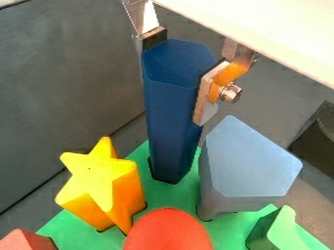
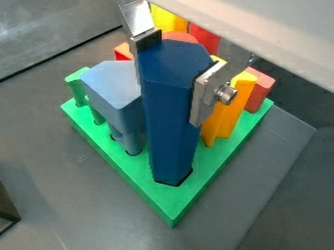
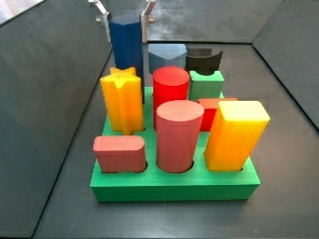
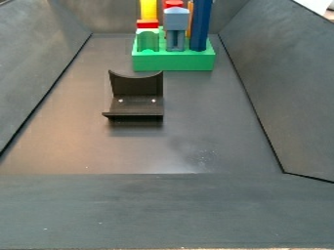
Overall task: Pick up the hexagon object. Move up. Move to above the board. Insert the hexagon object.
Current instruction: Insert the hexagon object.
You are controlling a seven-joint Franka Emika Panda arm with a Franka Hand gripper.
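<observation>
The hexagon object is a tall dark blue column. It stands upright with its foot in a slot at a corner of the green board. It also shows in a wrist view and in both side views. My gripper is right above it. One finger and the opposite finger press on opposite sides of the column's top. The gripper also shows in a wrist view and in a side view.
The board carries a yellow star, two red cylinders, an orange-yellow square block, a red block, a pale blue shape and a green notched block. The fixture stands on the floor. Grey walls surround the floor.
</observation>
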